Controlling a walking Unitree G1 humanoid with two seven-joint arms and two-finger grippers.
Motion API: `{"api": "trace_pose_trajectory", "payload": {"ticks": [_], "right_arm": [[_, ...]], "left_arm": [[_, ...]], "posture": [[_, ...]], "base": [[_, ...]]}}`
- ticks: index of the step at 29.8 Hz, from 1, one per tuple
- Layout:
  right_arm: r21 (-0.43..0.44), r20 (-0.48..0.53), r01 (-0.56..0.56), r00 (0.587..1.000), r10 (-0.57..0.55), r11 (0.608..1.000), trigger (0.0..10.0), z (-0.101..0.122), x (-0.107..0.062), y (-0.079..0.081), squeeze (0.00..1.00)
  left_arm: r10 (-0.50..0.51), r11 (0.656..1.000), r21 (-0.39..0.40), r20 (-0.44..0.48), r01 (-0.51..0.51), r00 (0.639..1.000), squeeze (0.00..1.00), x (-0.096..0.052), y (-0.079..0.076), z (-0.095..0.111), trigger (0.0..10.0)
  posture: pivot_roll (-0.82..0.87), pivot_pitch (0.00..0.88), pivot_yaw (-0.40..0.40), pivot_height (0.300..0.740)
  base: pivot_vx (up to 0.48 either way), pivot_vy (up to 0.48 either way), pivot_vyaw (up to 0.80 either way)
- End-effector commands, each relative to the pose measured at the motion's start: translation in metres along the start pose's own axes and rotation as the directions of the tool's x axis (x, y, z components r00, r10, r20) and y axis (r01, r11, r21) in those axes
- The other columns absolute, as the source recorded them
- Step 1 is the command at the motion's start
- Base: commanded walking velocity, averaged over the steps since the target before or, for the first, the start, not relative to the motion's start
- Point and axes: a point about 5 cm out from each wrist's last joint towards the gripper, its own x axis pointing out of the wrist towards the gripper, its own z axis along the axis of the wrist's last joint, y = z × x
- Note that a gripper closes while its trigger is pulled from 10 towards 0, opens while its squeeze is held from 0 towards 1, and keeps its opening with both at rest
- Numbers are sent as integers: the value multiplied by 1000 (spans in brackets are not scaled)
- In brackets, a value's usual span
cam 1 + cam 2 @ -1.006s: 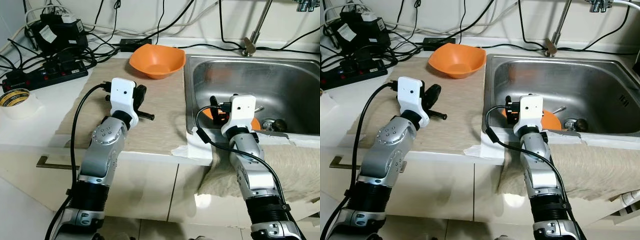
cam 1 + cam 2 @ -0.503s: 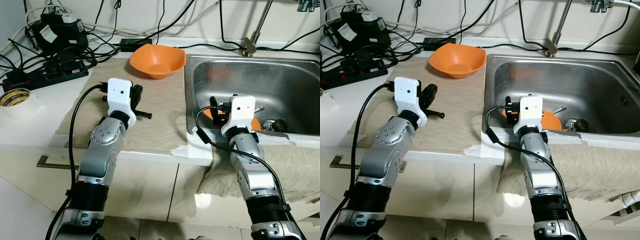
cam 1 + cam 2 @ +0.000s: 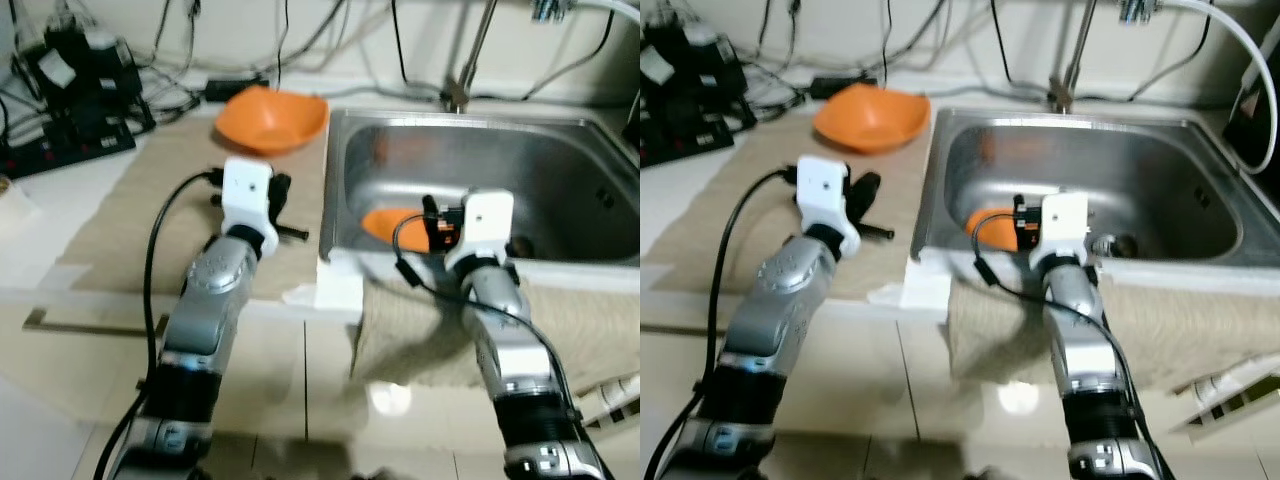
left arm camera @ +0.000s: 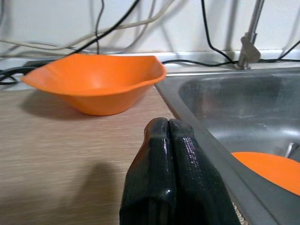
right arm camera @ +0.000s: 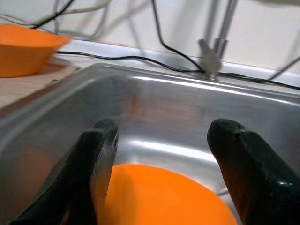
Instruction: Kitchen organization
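Left pincer (image 4: pixel 168 140) pressed together, raised over worktop (image 3: pixel 120 200), aimed at orange bowl (image 4: pixel 96 82) beside sink (image 3: pixel 560 170). Right pincer (image 5: pixel 164 154) spread, empty, extended over sink rim above orange plate (image 5: pixel 164 197) in basin.

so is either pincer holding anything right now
No, nothing is held. The left pincer is shut and empty above the counter mat. The right pincer is open above the orange plate in the sink.

place: kitchen | steel sink (image 3: pixel 560 170) | tap (image 3: pixel 1068 60) | worktop (image 3: pixel 60 215)
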Motion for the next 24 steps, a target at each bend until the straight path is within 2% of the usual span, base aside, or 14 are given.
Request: {"api": "trace_pose_trajectory", "payload": {"ticks": [1, 7, 22, 24], "right_arm": [[1, 9, -3, 1000, 3, 1000, 10000, 2, 0, 1, 0], [1, 7, -6, 1000, 6, 1000, 10000, 1, 0, 3, 0], [7, 2, -9, 1000, 9, 1000, 10000, -2, -1, 8, 0], [7, 1, -9, 1000, 9, 1000, 10000, -3, -2, 8, 0]], "left_arm": [[4, 1000, 7, 17, -5, 1000, 0, -1, 2, 3, 10000], [-7, 1000, -7, 15, 7, 1000, 0, -2, 1, 3, 10000], [-82, 996, 48, 47, 80, 996, 0, -1, -8, 11, 10000], [-84, 995, 50, 44, 82, 995, 0, -1, -8, 10, 10000]], "posture": [[-12, 0, 11, 732], [-10, 0, 14, 732], [-10, 0, 30, 732], [-11, 0, 32, 732]], "base": [[0, 0, 0], [0, 0, 0], [458, 0, 0], [180, 0, 0]]}}
